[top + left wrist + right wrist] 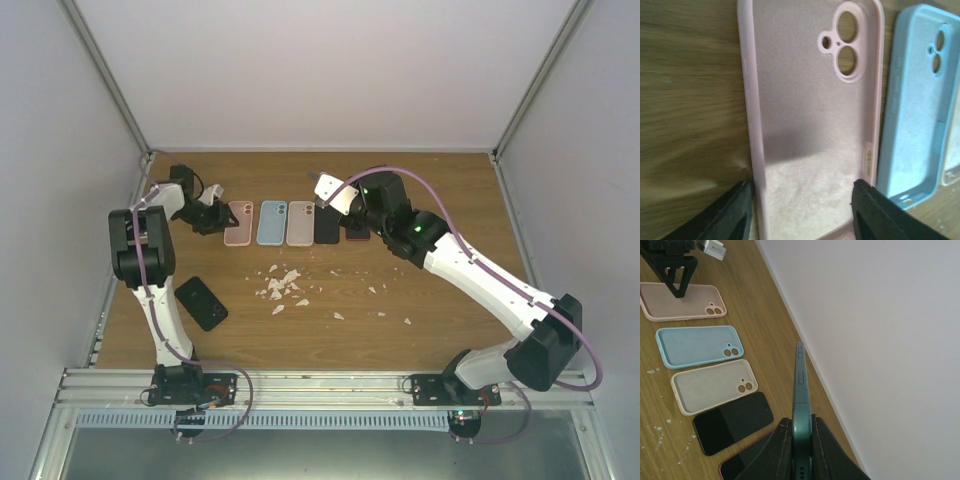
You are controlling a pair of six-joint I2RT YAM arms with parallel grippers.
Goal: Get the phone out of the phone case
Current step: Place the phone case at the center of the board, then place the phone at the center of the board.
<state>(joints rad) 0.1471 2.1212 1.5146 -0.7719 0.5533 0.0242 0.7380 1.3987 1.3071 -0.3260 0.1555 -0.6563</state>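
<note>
Three empty silicone cases [271,222] are laid out; the dark green flat phone [800,390] is pinched bare, edge-up, by the right gripper [801,429], so only set-down seems left; the left gripper [802,200] is spread, empty, astride the pink case [810,125]

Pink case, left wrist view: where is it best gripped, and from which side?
Pink case: probably across its long side walls at the end opposite the camera holes, from above: it lies flat, open side up, rims raised, and the left gripper straddles that end.
</note>
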